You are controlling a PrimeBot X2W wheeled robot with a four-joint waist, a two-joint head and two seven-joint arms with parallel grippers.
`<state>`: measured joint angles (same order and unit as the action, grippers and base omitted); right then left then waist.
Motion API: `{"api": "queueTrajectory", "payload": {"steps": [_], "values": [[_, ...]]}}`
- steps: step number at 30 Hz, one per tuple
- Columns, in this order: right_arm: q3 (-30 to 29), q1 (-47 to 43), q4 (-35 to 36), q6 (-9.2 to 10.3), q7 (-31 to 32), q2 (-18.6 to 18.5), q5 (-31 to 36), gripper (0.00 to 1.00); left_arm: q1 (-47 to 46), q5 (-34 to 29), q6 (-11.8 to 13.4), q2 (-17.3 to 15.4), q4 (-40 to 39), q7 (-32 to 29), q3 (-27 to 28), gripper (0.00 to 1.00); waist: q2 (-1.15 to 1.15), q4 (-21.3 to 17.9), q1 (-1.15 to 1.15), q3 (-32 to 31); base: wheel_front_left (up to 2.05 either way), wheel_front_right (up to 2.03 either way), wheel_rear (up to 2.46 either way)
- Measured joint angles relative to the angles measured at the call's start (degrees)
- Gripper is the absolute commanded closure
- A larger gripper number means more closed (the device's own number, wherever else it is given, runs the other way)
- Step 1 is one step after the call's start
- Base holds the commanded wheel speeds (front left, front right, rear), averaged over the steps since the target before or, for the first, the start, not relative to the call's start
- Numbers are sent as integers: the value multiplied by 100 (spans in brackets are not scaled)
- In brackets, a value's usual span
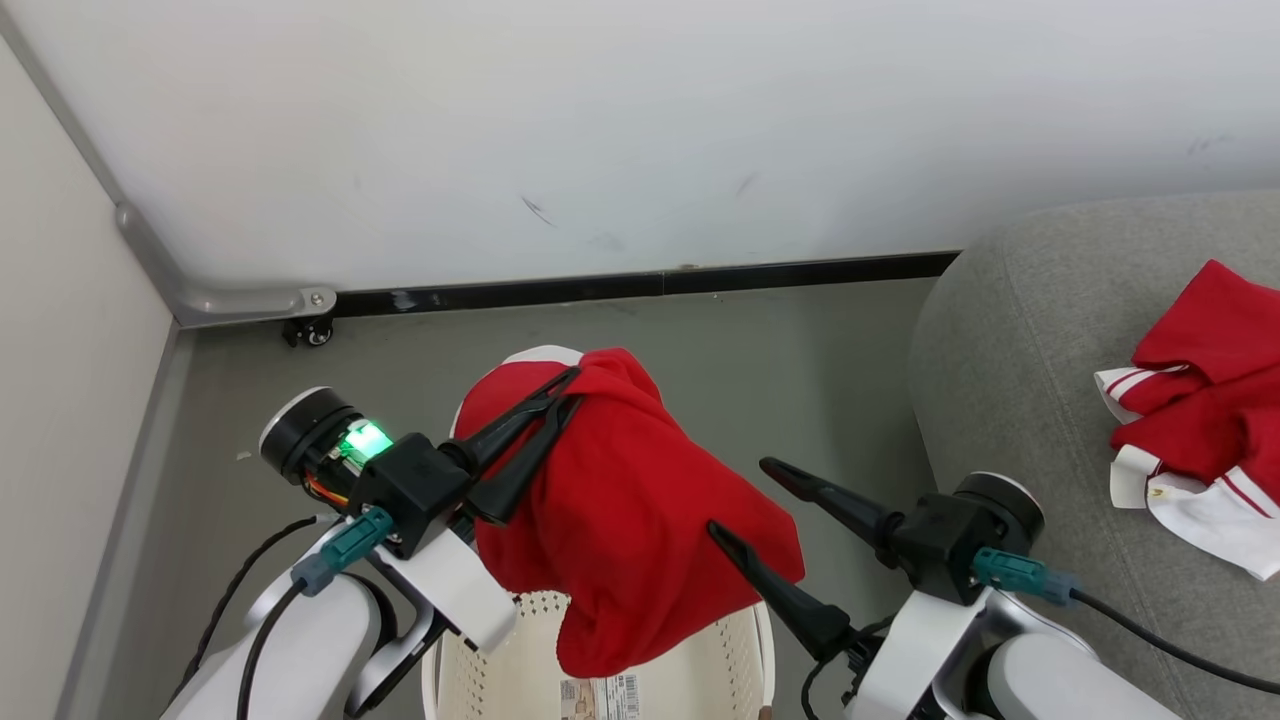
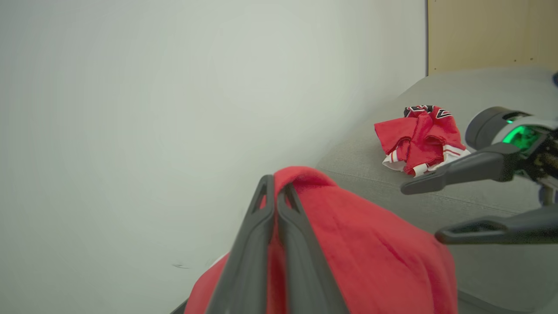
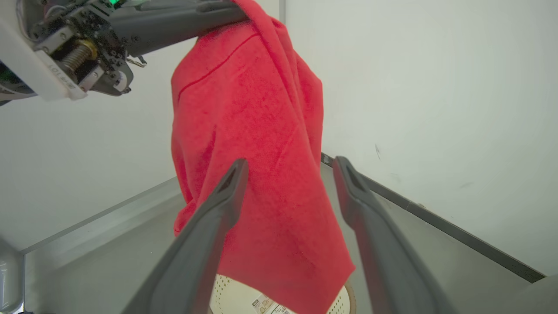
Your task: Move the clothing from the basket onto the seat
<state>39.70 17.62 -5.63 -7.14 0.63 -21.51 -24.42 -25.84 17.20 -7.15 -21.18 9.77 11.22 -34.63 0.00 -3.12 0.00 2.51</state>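
The red jersey (image 1: 620, 520) hangs in the air from the left gripper (image 1: 570, 390), whose two fingers are pressed tight together on a fold near the cloth's top. From that pinch the cloth drapes straight down, long axis upright, and its lower hem hangs just above the mouth of the basket (image 1: 500, 670), clear of the rim. A paper label (image 1: 600, 697) shows on the basket's floor, and I see no other clothing inside, though the hanging cloth covers part of it.

The right gripper (image 1: 740, 495) stands just beside the jersey's right side with its fingers spread wide and nothing between them. In the right wrist view the cloth (image 3: 253, 152) hangs ahead of the gap between them. I cannot tell whether the nearer finger touches it.

The sofa (image 1: 1010, 350) lies to the robot's right, past the right gripper, with bare floor between basket and sofa. A second red jersey (image 1: 1210, 400) with white trim lies crumpled on the cushion, well in from the sofa's rounded left end.

So the coming move likely turns on a sideways carry: the jersey must travel rightward over the sofa's left end. The right arm is nearer the sofa, yet the left arm has the grip, so it would have to reach across, or the right could take the cloth first.
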Motion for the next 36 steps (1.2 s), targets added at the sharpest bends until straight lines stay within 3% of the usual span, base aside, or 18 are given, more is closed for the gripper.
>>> {"api": "queueTrajectory", "payload": {"steps": [24,25,26,30,32,36], "values": [[706,152,350,0,594,-548,-853,0,26,748,0,-221,-644,-346,-1104,100,0,37,0,-329,0,0,0],[732,153,357,0,598,-548,-884,19,26,770,0,-230,-667,-365,-1133,100,0,42,0,-329,0,0,0],[753,162,365,0,600,-549,-901,50,26,800,0,-238,-689,-365,-1154,100,0,47,0,-328,0,0,0],[889,347,413,0,601,-587,-937,76,26,951,0,-270,-775,-367,-1189,100,0,63,0,-317,0,0,0],[901,393,428,0,600,-602,-938,100,25,1032,0,-301,-803,-409,-1200,100,0,67,0,-309,0,0,0],[936,435,428,0,592,-647,-943,100,25,1156,0,-371,-814,-422,-1229,100,0,64,0,-291,0,0,0]]}}
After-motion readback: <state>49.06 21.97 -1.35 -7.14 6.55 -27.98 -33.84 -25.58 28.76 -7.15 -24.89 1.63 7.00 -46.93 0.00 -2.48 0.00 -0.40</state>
